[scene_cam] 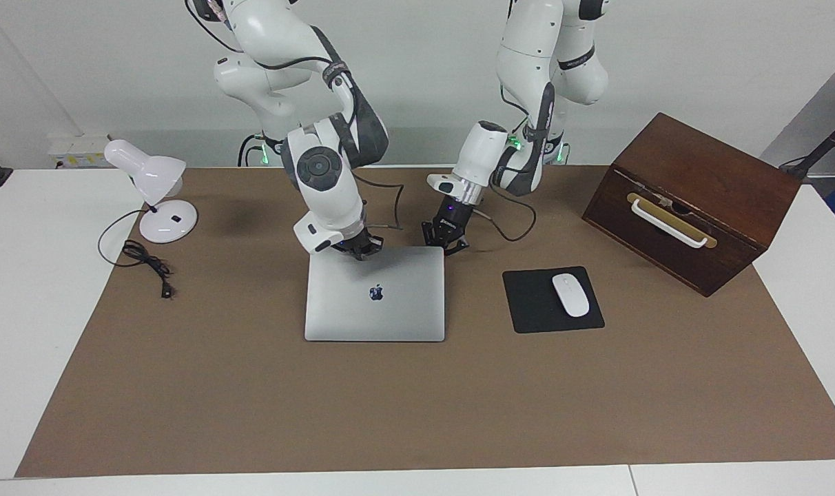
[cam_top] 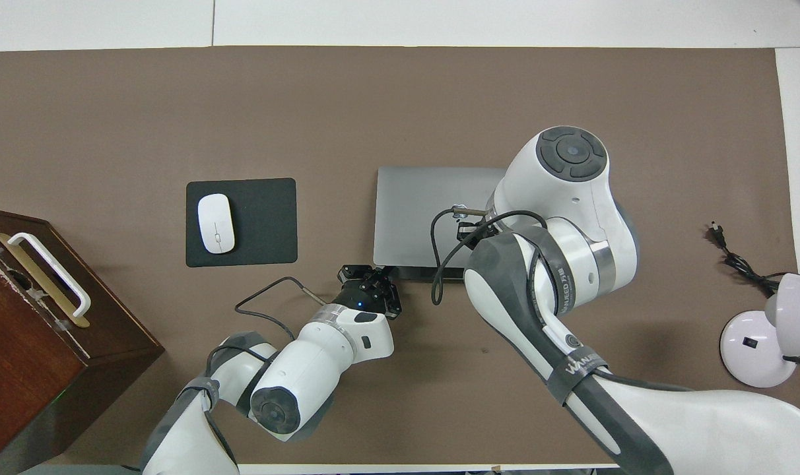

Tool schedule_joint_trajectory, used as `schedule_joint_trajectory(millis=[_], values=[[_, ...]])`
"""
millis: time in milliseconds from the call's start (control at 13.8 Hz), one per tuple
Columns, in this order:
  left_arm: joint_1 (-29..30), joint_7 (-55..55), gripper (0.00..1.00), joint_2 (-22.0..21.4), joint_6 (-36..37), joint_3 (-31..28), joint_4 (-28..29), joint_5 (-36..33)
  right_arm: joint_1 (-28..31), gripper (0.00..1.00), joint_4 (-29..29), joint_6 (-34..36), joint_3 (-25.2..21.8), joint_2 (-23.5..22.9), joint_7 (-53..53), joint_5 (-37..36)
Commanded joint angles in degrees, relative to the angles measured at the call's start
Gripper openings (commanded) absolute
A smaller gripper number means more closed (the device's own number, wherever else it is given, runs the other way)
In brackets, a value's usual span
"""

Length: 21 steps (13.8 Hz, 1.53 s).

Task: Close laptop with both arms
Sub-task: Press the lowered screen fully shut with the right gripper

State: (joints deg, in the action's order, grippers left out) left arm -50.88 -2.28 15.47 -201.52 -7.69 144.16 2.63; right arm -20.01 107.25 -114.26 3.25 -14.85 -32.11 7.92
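The silver-grey laptop (scene_cam: 375, 303) (cam_top: 420, 211) lies mid-table with its lid, apple logo up, lowered almost flat; a thin dark strip of the base still shows along the edge nearer the robots. My right gripper (scene_cam: 357, 248) is shut with nothing in it, and its tips rest on the lid's edge nearer the robots. In the overhead view it is mostly hidden under its own wrist. My left gripper (scene_cam: 445, 240) (cam_top: 372, 276) is shut and holds nothing. It hangs low beside the laptop's corner nearer the robots, toward the left arm's end; I cannot tell whether it touches.
A black mouse pad (scene_cam: 528, 303) carrying a white mouse (scene_cam: 570, 294) lies beside the laptop toward the left arm's end. A brown wooden box (scene_cam: 693, 200) with a white handle stands at that end. A white desk lamp (scene_cam: 152, 186) and its cord (scene_cam: 145, 265) sit at the right arm's end.
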Motion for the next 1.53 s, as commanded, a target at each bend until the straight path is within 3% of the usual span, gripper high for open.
schedule_joint_trajectory(millis=[0, 727, 1455], values=[[0.25, -1.5, 0.0, 3.43, 1.05, -1.02, 1.65, 0.36, -0.11, 0.0, 3.58, -3.68, 0.35, 1.32, -0.06, 1.31], [0.34, -1.5, 0.0, 3.52, 1.22, -1.1, 1.48, 0.45, -1.26, 0.0, 6.3, -8.6, 0.44, 0.88, -0.41, 1.31], [0.34, -1.41, 0.0, 3.78, 1.4, -1.19, 0.77, 0.45, -1.43, 0.0, 6.31, -8.88, 0.35, 0.97, -0.59, 1.31]])
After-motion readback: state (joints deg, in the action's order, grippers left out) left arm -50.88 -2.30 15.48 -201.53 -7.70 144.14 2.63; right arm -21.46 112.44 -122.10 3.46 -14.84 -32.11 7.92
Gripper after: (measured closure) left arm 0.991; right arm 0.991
